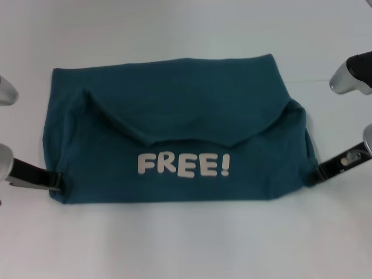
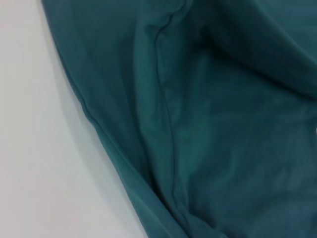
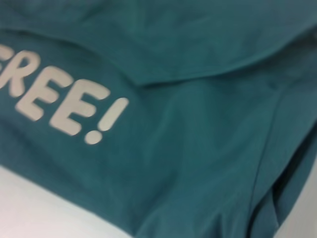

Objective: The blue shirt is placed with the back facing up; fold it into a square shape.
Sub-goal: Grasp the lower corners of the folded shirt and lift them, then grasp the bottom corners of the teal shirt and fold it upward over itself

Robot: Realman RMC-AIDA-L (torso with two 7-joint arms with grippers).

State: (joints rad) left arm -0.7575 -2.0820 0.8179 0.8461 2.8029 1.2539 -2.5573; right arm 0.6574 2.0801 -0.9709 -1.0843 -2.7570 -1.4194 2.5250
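Note:
The blue shirt lies on the white table as a wide, folded rectangle. Its far part is turned over, and the white "FREE!" lettering faces up below a curved fold edge. My left gripper is at the shirt's near left corner and looks shut on the cloth. My right gripper is at the near right edge and looks shut on the cloth there. The left wrist view shows plain teal cloth with a seam. The right wrist view shows the shirt and its lettering.
The white table surrounds the shirt on all sides. Silver parts of my left arm and my right arm reach in from the two sides.

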